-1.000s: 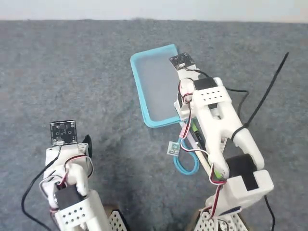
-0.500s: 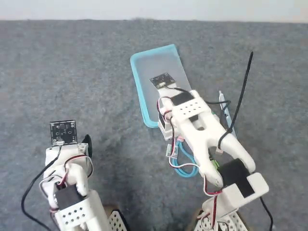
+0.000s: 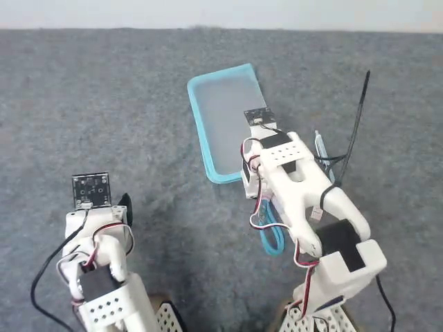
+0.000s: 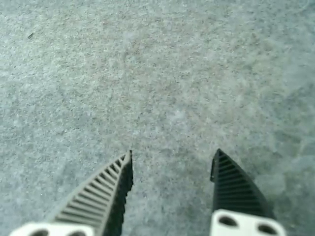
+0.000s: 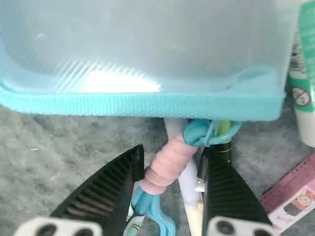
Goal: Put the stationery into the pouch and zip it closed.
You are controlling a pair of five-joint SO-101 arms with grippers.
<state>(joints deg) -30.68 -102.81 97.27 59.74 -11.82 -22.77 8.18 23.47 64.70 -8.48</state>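
The right hand sits low over the grey carpeted worktop, bracketing a teal cord bundle with a pink ribbed wrap and a white pen. I cannot tell whether it clamps them or only sits around them. Their front ends meet the near edge of the translucent pouch with a teal fabric border, where the cord ends in a loop.

The step in hand looks like feeding these things into the pouch. I cannot make out an open mouth at this edge, so the tips probably need lifting over the teal band rather than being pushed against it, which would likely just slide the light pouch away. The cord may snag on the way.

A white tube with a green label and a small pink-and-white block lie just beside, not yet in. The left hand hangs open over bare worktop, well apart, and could steady the pouch.
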